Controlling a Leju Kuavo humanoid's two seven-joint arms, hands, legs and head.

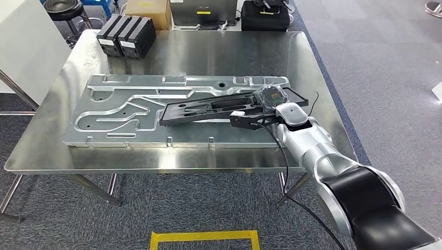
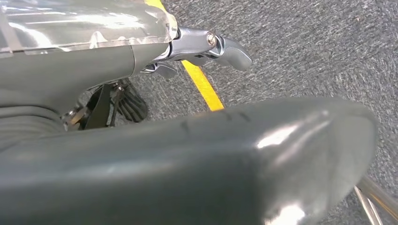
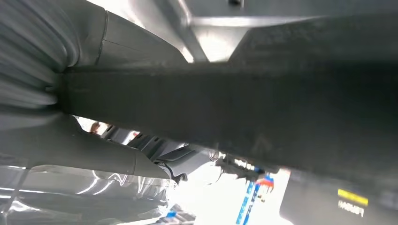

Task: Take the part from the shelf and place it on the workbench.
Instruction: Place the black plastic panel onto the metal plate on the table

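You're at placement: right hand grips long black plastic part at its 3 o'clock end over steel workbench; next lower flat, let go; left hand's open and empty.

The workbench is bare brushed steel, silver-grey with pale reflections. On it lies a stamped metal panel of the same silver, its raised channels catching lighter highlights. The long part across the panel is matte black. The right hand is dark grey to black, carried on a silver arm with a glossy black cover lower down. Two boxes at the workbench's far corner are black with pale grey stripes. The carpet is speckled grey, crossed by a blue strip, and yellow tape marks a rectangle. The left hand is grey with shiny silver finger parts.
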